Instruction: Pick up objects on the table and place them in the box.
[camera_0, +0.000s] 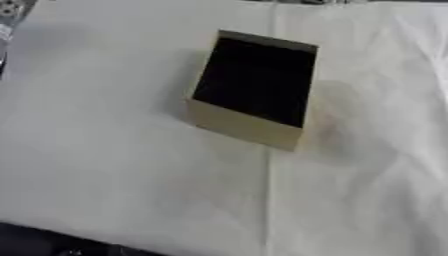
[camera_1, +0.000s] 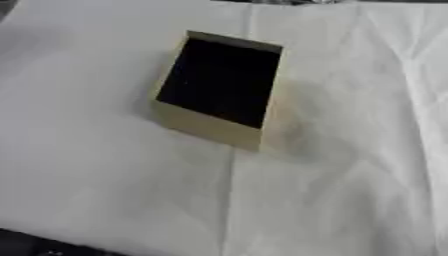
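Tan open-topped box (camera_0: 247, 129) standing askew near the middle of the tabletop (camera_0: 114, 165), on a white cloth (camera_1: 350, 165) marked by a lengthwise fold line and creases toward the right side. Box interior dark, contents impossible to make out. Near wall facing the camera, far rim sloping down toward the right. Soft shadow falling on the cloth just right of the box. Dark strip (camera_0: 35, 242) along the lower left edge beyond the cloth. Neither hand in either view, so finger state impossible to tell. No loose objects discernible on the cloth around the box.
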